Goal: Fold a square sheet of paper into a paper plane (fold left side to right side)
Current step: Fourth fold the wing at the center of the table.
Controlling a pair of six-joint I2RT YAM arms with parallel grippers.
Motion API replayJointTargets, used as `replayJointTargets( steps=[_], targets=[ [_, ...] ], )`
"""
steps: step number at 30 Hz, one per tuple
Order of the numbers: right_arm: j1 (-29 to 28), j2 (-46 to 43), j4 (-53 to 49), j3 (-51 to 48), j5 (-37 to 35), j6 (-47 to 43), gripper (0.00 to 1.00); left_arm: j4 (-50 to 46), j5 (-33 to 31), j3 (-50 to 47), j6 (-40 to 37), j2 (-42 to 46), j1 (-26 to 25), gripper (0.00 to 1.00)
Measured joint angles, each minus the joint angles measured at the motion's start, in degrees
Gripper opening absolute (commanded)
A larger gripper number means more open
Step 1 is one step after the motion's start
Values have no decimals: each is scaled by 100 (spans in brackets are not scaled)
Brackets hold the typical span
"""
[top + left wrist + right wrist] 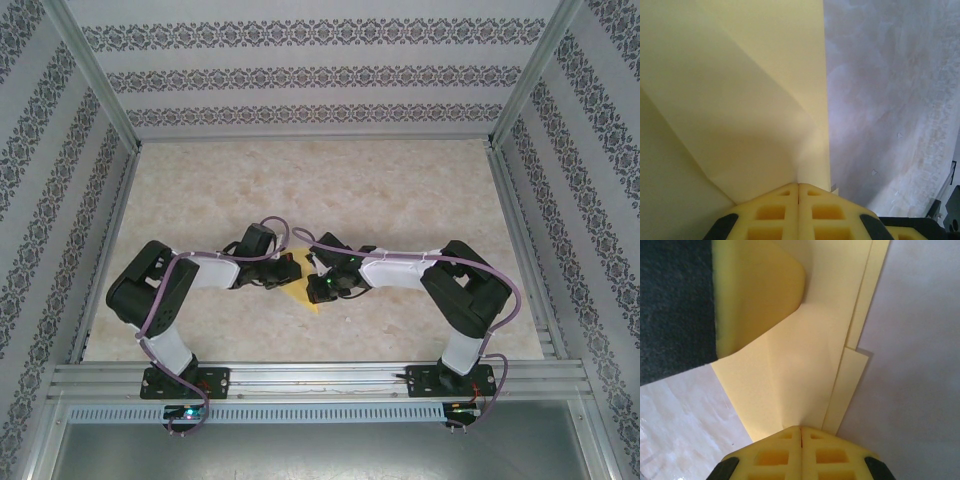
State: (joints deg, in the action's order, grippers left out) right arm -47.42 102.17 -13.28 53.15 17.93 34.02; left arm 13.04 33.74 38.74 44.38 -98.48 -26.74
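Both arms reach in to the middle of the marble table (420, 200) and meet over the yellow paper sheet (800, 370), which is already folded into layers. From above, a small triangle of it pokes out toward 6 o'clock beneath the two wrists. The left gripper (799, 187) comes at it from about 9 o'clock and the right gripper (801, 430) from about 3 o'clock. On the left wrist camera the pincer is closed tight, its yellow fingers meeting where a diagonal crease runs down to a straight edge. I judge it is pressing on the paper there to crease the fold. On the right wrist camera the pincer is likewise closed on the near edge of the sheet, and one left finger (760, 295) shows at 11 o'clock with the paper curling up to it. I read the right gripper as steadying the sheet while the left one presses along the fold.
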Motion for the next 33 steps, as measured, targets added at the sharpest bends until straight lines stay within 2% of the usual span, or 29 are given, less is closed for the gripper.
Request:
replayJointTargets(
  steps=[33],
  targets=[
    [-11, 70, 258, 0, -105, -101, 0, -667, 339, 1060, -505, -717, 973, 1]
  ],
)
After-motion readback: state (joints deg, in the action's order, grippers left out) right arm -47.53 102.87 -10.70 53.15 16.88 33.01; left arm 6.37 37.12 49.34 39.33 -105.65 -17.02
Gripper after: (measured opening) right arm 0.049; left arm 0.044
